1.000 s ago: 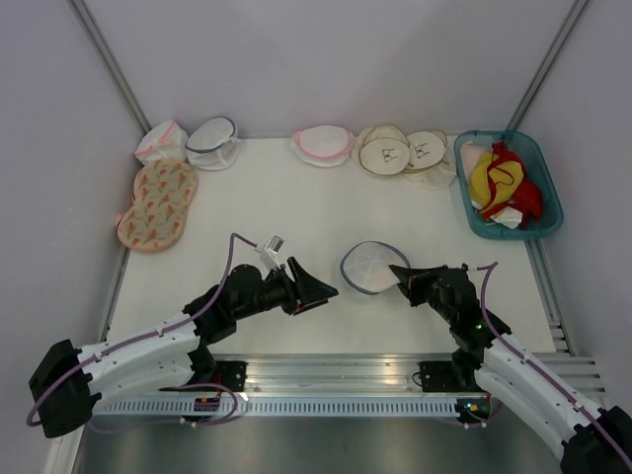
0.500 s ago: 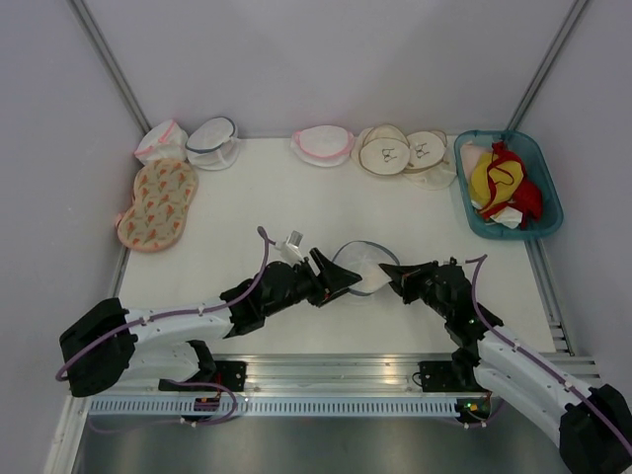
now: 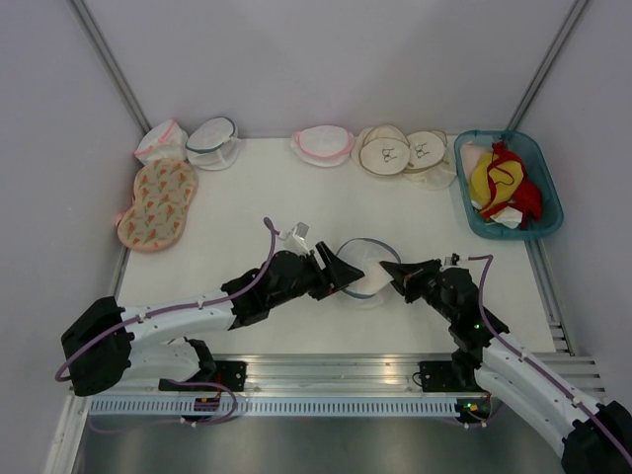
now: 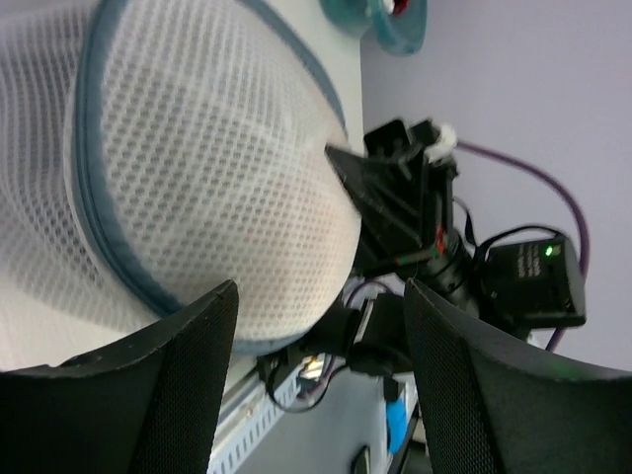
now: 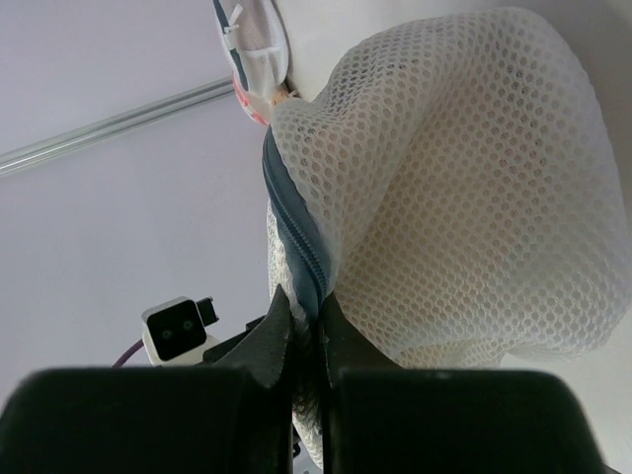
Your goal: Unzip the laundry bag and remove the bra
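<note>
- the laundry bag [image 3: 365, 269] lies close to the near edge of the bench, about midway between the left and right edges; both arms meet at it
- its dark blue-grey zipper trim [image 3: 367, 242] arcs over the far side of the white mesh
- the left gripper [image 3: 346, 272] is at the bag's left side; in the left wrist view its two black fingers [image 4: 183, 385] are spread wide, the rounded mesh bulging towards the gap between them; whether they touch the mesh I cannot tell
- the right gripper [image 3: 398, 274] is at the bag's right side; in the right wrist view its fingers [image 5: 275, 336] are pressed together, pinching the zipper trim where it runs down the mesh
- a faint peach tint shows through the mesh in both wrist views; the bra itself cannot be made out
- a teal basket [image 3: 461, 170] stands at the far right corner, holding red and yellow garments [image 3: 506, 188]
- other mesh bags and beige padded cups [image 3: 385, 151] line the far edge; a patterned orange piece [image 3: 158, 202] lies by the left edge
</note>
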Available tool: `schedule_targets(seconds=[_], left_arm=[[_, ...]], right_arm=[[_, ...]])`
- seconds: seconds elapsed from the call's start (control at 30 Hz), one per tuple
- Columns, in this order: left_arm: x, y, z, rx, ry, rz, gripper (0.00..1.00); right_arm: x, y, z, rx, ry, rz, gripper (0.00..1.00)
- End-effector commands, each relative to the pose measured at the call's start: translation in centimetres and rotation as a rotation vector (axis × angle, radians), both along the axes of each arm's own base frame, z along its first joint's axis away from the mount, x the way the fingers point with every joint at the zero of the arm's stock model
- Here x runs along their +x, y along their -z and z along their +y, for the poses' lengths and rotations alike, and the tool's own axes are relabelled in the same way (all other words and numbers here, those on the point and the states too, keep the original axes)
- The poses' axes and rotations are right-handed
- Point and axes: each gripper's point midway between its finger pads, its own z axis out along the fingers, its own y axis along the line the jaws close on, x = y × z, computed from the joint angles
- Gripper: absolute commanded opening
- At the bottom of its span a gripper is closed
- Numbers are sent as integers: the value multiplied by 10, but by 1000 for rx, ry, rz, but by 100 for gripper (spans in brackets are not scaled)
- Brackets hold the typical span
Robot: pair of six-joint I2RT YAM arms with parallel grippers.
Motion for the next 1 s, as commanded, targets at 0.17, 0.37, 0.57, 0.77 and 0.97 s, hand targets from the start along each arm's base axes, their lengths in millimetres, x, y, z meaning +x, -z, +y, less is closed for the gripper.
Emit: schedule_targets(seconds=[0.17,0.37,0.57,0.77,0.97], left_arm=[[-47,9,-8,-39,183,154,73],[-53,18,-16,-35,192,197,73],[-28,49,-13,46,41,172,74],[19,44,3,121,-157,35,74],[50,-2,18,117,-271,-99,74]], right_arm=[[8,-14,-4,17,45,-45,0],[9,-14,-6,20,60,-45,0],[7,-19,-2,35,35,-64,0],[0,-23,4,31,-23,-85,0],[-7,-17,7,-1,-68,-74,0]])
